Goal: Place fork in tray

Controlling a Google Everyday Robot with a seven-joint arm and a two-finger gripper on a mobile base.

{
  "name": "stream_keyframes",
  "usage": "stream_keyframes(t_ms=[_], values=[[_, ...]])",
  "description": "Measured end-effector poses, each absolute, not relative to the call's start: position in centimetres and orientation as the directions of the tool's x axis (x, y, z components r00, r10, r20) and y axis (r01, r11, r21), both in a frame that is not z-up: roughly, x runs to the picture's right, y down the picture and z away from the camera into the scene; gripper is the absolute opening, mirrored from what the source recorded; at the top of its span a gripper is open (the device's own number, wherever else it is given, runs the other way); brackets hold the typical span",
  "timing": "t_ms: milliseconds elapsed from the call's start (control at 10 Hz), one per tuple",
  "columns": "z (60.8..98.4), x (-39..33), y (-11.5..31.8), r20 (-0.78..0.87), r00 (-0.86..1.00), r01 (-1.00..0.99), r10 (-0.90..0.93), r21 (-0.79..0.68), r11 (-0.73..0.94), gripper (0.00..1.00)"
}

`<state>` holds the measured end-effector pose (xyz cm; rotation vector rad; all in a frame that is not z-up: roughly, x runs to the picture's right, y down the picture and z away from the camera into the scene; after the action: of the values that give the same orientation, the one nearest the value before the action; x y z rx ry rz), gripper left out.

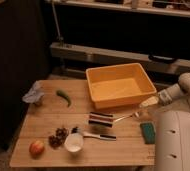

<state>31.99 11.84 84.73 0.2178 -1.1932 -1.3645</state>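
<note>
The orange-yellow tray (pixel 120 85) stands at the back middle of the wooden table (pixel 43 120) and looks empty. The silvery fork (pixel 124 118) lies on the table just in front of the tray, pointing toward the right. My gripper (pixel 149 102) reaches in from the right on the white arm (pixel 185 87). It hovers by the tray's front right corner, a little above and to the right of the fork's right end. A black-handled utensil (pixel 99 135) lies nearer the front.
A dark striped box (pixel 101 119) lies beside the fork's left end. A green sponge (pixel 148 132), white cup (pixel 74 142), brown cluster (pixel 59 136), apple (pixel 36 147), green pepper (pixel 64 96) and grey-blue object (pixel 34 94) are on the table. The robot's white body (pixel 175 142) is at right.
</note>
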Motion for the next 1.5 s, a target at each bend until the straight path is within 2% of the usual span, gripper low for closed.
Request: stream_keyframes(t_ms=[1500], values=[[85.6,30.5,13.3,0.486,-0.261,0.621,-0.834,0.746,0.240,0.74]])
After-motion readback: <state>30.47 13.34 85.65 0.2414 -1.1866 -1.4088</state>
